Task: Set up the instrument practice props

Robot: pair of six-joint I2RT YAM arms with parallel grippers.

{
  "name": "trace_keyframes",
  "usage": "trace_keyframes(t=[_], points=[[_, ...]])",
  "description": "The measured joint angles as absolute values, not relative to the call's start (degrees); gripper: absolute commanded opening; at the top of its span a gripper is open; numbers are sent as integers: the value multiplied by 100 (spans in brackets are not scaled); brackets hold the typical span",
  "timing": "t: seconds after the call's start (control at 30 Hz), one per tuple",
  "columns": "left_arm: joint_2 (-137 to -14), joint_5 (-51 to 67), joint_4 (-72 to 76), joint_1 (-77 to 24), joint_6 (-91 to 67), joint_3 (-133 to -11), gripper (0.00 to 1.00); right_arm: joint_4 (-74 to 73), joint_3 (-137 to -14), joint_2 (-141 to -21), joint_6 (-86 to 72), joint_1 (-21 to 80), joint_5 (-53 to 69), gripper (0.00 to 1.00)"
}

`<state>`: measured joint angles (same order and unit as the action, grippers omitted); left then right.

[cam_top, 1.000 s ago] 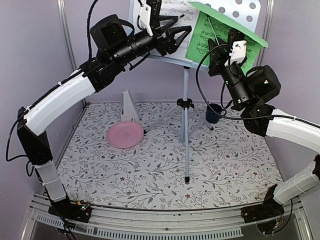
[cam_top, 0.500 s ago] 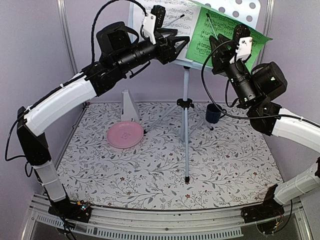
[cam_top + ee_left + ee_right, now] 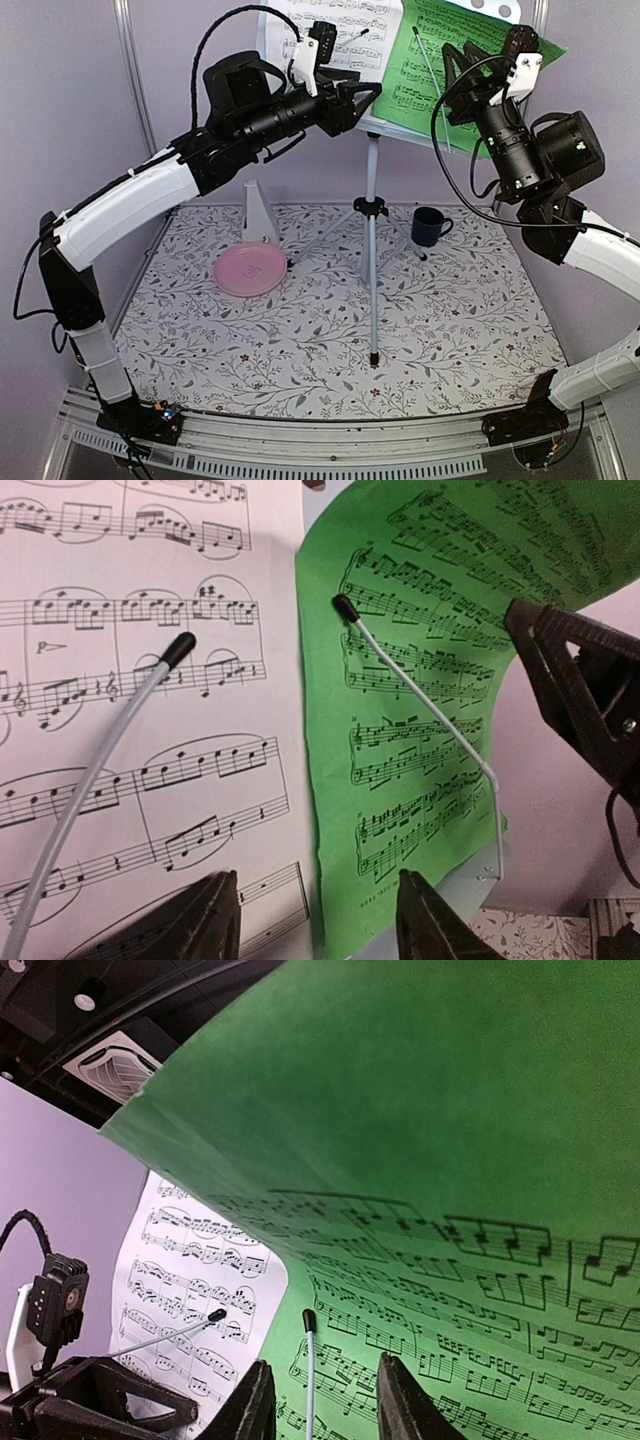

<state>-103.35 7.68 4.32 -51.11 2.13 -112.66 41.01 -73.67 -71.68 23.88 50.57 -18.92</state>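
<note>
The music stand (image 3: 371, 250) rises on its silver tripod at the back centre. A white music sheet (image 3: 345, 25) (image 3: 130, 680) and a green music sheet (image 3: 430, 60) (image 3: 420, 680) lie side by side on its desk, each under a thin wire arm (image 3: 100, 770). The green sheet (image 3: 430, 1160) curls forward at its top. My left gripper (image 3: 350, 100) (image 3: 315, 910) is open just in front of the seam between the sheets. My right gripper (image 3: 470, 70) (image 3: 322, 1390) is open close before the green sheet. The white metronome (image 3: 258, 212) stands on the table, back left.
A pink plate (image 3: 250, 270) lies in front of the metronome. A dark blue mug (image 3: 430, 226) sits right of the tripod legs. A metal post (image 3: 130, 60) and purple walls close in the back and sides. The tabletop (image 3: 330, 350) has a floral cover.
My right gripper rose and swung right, its jaws widening. The green sheet's drooping top now stands more upright. My left gripper moved down and its jaws narrowed a little.
</note>
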Motion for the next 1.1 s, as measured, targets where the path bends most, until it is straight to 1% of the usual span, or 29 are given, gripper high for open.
trace_keyframes(t=[0.13, 0.27, 0.37, 0.47, 0.53, 0.97, 1.1], points=[[-10436, 775, 434, -5111, 154, -11362, 54, 4093, -7393, -7116, 2486, 5054, -1918, 42], [-10510, 832, 416, -5111, 99, -11474, 53, 4093, -7478, -7098, 2578, 5011, -1966, 43], [-10562, 851, 390, -5113, 60, -11570, 53, 4097, -7557, -7091, 2622, 4912, -2029, 47], [-10593, 867, 379, -5113, 36, -11625, 51, 4099, -7579, -7076, 2617, 4792, -2086, 48], [-10600, 873, 381, -5116, 30, -11631, 49, 4097, -7581, -7072, 2617, 4744, -2097, 49], [-10578, 1020, 506, -5137, -38, -11340, 49, 4128, -7738, -7076, 2567, 4431, -2115, 50], [-10578, 1020, 504, -5137, -62, -11343, 47, 4134, -7741, -7076, 2550, 4357, -2132, 50]])
